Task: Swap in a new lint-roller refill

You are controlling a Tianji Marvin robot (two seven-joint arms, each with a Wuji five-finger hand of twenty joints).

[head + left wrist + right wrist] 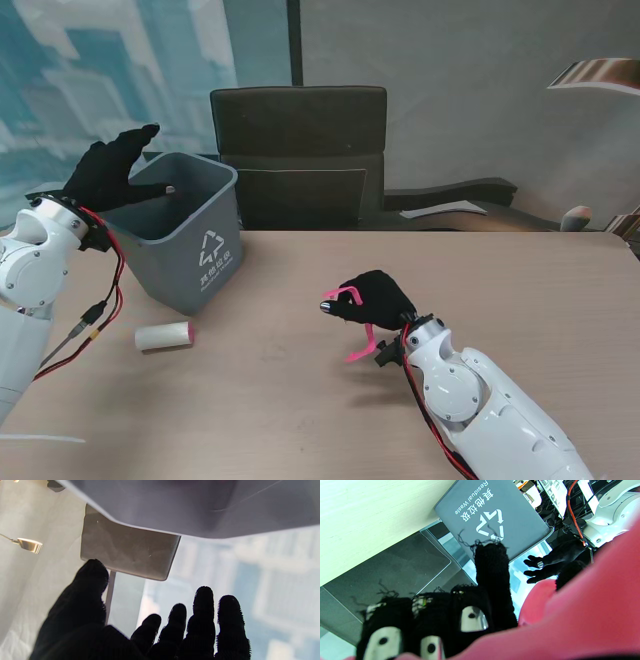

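Left hand [112, 168]: fingers spread, empty, over the bin [183, 232]. Right hand [375, 297]: fingers closed on the pink handle [358, 322]. 1 refill [165, 336]: on the table [300, 400], beside the bin. Risk: round refill may roll if nudged.

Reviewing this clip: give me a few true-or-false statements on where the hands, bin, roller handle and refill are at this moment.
1. The left hand is open over the grey bin. True.
2. The right hand is empty. False: it is shut on the pink roller handle.
3. The white refill roll lies on the table, beside the bin. True.
4. The refill roll is already mounted on the handle. False: it lies apart, to the left of the right hand.
5. The bin lies tipped on its side. False: it stands upright.
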